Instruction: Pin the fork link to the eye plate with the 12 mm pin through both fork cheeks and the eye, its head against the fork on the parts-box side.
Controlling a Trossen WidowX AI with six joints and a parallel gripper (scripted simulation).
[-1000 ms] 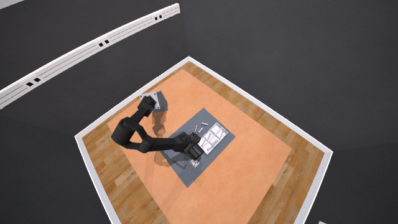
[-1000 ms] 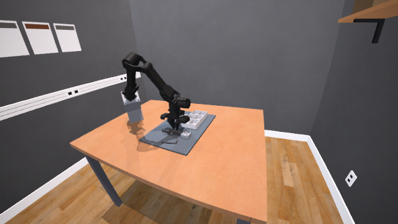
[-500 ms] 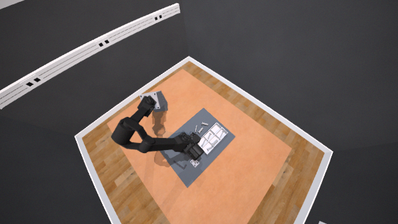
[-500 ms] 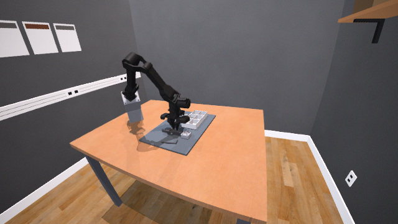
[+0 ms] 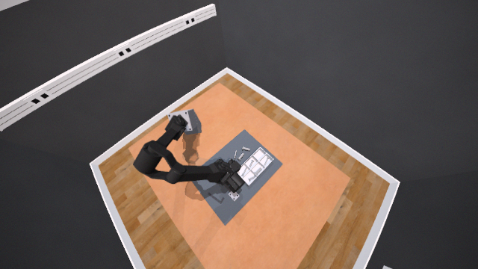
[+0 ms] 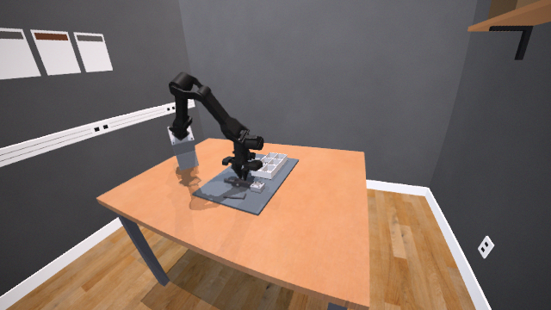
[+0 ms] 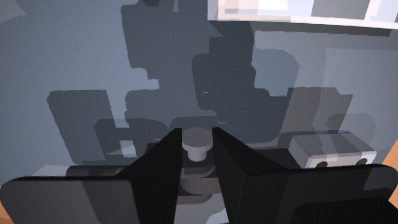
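Observation:
My gripper (image 7: 197, 134) is shut on the 12 mm pin (image 7: 196, 142); its round grey head shows between the two dark fingers in the wrist view. Right below the pin lies the dark fork link (image 7: 200, 182), mostly hidden by the fingers. The light grey eye plate (image 7: 332, 152) with two holes in its face sits just to the right. In the exterior view the gripper (image 6: 242, 174) points down over the fork link (image 6: 236, 182), next to the eye plate (image 6: 257, 186). From above, the gripper (image 5: 232, 179) hides the joint; the eye plate (image 5: 234, 196) shows just beyond it.
The white parts box (image 5: 255, 165) with several compartments stands close beside the gripper on the grey mat (image 5: 224, 209); it also shows in the exterior view (image 6: 269, 164). Some loose pins (image 5: 240, 152) lie to the left of the box. The arm's grey pedestal (image 6: 185, 151) stands at the table's back left.

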